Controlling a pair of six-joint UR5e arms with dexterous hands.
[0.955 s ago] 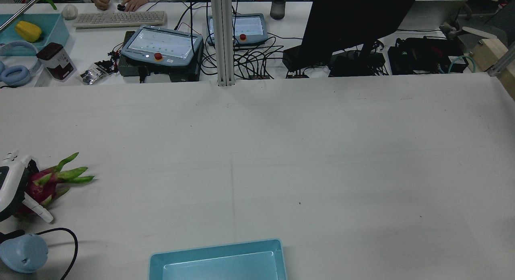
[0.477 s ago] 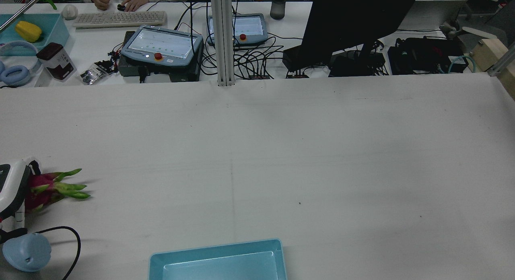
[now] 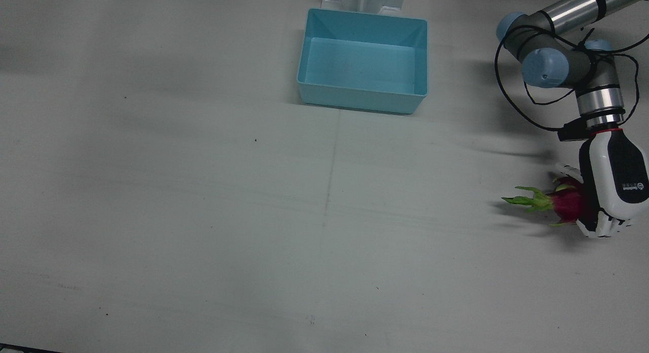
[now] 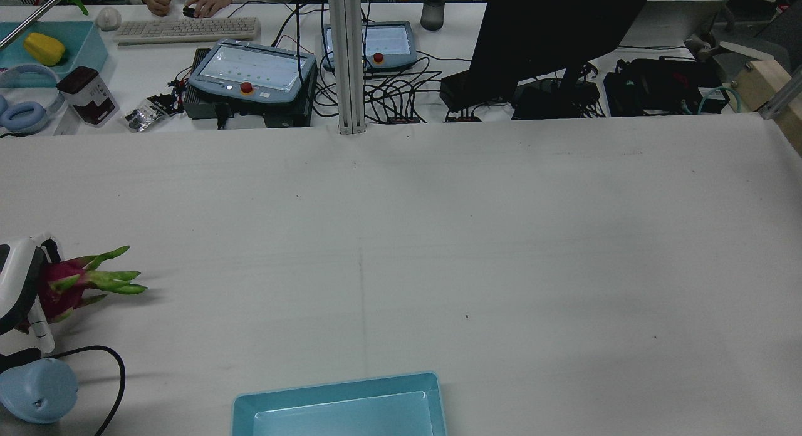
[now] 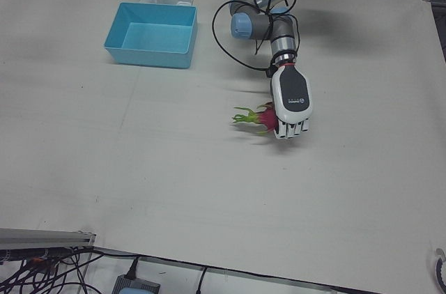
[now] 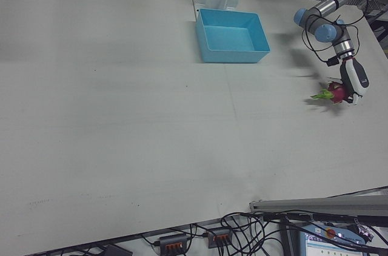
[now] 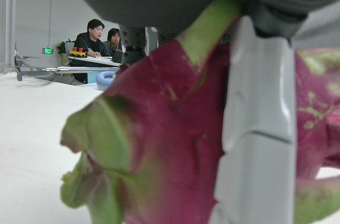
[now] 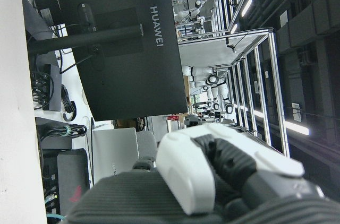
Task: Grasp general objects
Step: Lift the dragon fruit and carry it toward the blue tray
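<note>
Left hand (image 3: pixel 611 183) wrapped over the dragon fruit (image 3: pixel 567 203), fingers (image 7: pixel 257 128) curled against the red body, at the table's (image 3: pixel 203 216) right edge in the front view. Fruit looks plump, likely moderately heavy; waxy skin may slip. Green scales (image 3: pixel 525 201) are floppy; hold the body. Right hand (image 8: pixel 212 171) holds nothing visible; spread unclear.

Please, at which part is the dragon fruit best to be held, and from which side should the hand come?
Grip the dragon fruit around its round magenta body, not the thin green leafy tips, which taper and would likely bend or slip. It lies on its side with the tips toward the table's middle, so come from above and the outer side. The left hand is placed so, fingers wrapped over the body.
</note>
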